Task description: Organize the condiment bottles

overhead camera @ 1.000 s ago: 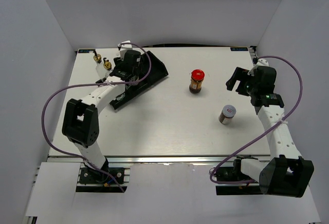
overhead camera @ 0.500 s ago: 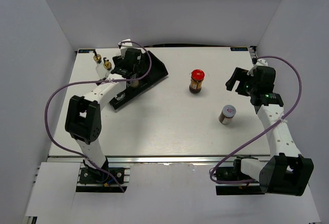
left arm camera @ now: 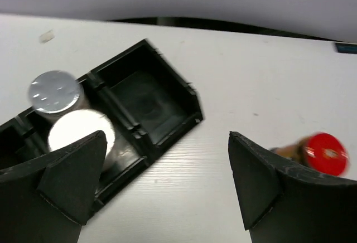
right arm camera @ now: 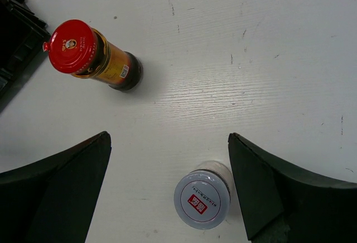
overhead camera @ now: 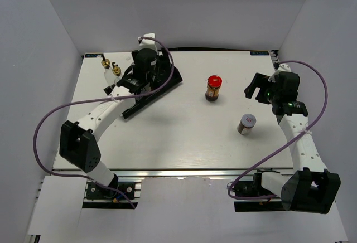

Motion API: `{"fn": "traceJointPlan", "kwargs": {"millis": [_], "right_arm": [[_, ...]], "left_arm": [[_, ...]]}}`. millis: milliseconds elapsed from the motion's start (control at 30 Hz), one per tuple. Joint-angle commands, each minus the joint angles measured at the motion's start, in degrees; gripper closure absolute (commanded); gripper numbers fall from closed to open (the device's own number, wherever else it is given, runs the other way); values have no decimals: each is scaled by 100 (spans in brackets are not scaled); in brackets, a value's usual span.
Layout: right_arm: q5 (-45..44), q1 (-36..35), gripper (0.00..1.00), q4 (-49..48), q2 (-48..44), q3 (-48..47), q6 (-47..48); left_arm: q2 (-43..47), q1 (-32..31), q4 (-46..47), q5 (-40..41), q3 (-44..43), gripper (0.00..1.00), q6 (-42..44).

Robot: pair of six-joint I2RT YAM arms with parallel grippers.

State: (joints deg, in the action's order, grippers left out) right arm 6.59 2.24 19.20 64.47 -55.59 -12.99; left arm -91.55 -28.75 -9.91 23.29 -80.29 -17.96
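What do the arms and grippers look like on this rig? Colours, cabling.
Both have white links and chunky black joint housings: left arm, right arm. A purple cable loops loosely off each one. The left gripper and right gripper have matte black, broad wedge-shaped fingers. No sleeves or readable markings are visible.

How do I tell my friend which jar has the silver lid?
Look at the right half of the white table, beside the right arm. Two jars stand loose there, outside the black tray; pick the one nearer the arm bases, the brown jar. Its lid is silver with a red mark, while the other jar has a red lid.
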Motion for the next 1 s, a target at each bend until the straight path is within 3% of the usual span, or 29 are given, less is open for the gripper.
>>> {"fn": "traceJointPlan", "kwargs": {"millis": [0, 67, 200, 333, 567, 700, 967], "right_arm": [[185, 13, 11, -171, -101, -92, 60], [141, 13, 11, -145, -118, -83, 69], [79, 13, 11, -162, -198, -66, 69], [62, 13, 11, -171, -233, -57, 86], [18, 13, 11, -197, -233, -39, 157], [26, 13, 11, -197, -215, -31, 174], [26, 13, 11, -215, -268, -13, 174]], "left_arm": [[287, -306, 174, -254, -188, 2, 441], [130, -517, 226, -525, -258, 2, 748], [-556, -850, -150, -2149, -864, 2, 1399], [-1285, -1150, -388, -2977, -1497, 2, 1961], [-2577, -1220, -986, -3524, -2937, 2, 2059], [-2824, -1247, -776, -3744, -2984, 2, 2147], [-3473, -1343, -766, -3104, -3466, 2, 2173]]}}
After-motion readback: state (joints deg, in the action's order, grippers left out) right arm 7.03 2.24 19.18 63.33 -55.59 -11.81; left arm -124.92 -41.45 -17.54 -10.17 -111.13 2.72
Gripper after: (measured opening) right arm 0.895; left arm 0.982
